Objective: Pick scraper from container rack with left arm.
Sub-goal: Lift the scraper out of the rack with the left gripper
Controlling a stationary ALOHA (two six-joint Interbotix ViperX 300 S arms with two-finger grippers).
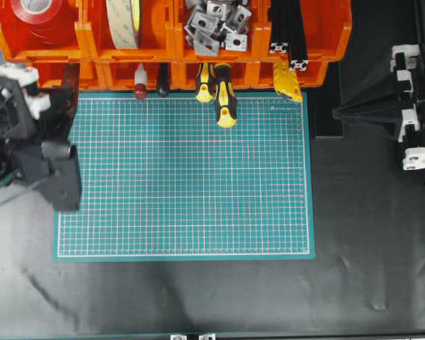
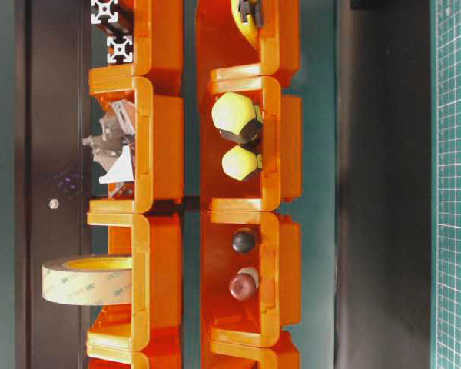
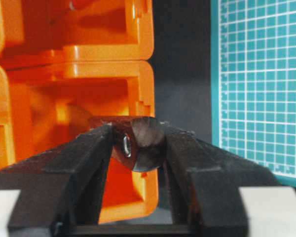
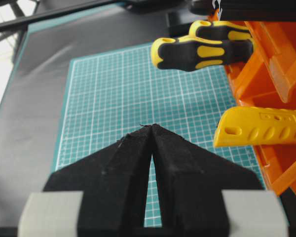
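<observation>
The reddish-brown wooden scraper handle (image 3: 140, 143) is bracketed by the left gripper (image 3: 138, 143) fingers at the edge of the orange plastic container rack (image 3: 89, 49); whether it is clamped cannot be told. Open room is offered by the green gridded cutting mat (image 1: 184, 177). The right gripper (image 4: 151, 129) fingers are pressed together to the right of it.

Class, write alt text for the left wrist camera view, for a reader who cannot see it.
The left gripper has its two black fingers closed around the rounded, dark handle end of the scraper, whose metal-ringed hole shows. Behind it are the orange bins of the container rack; a green grid cutting mat lies to the right.
</observation>
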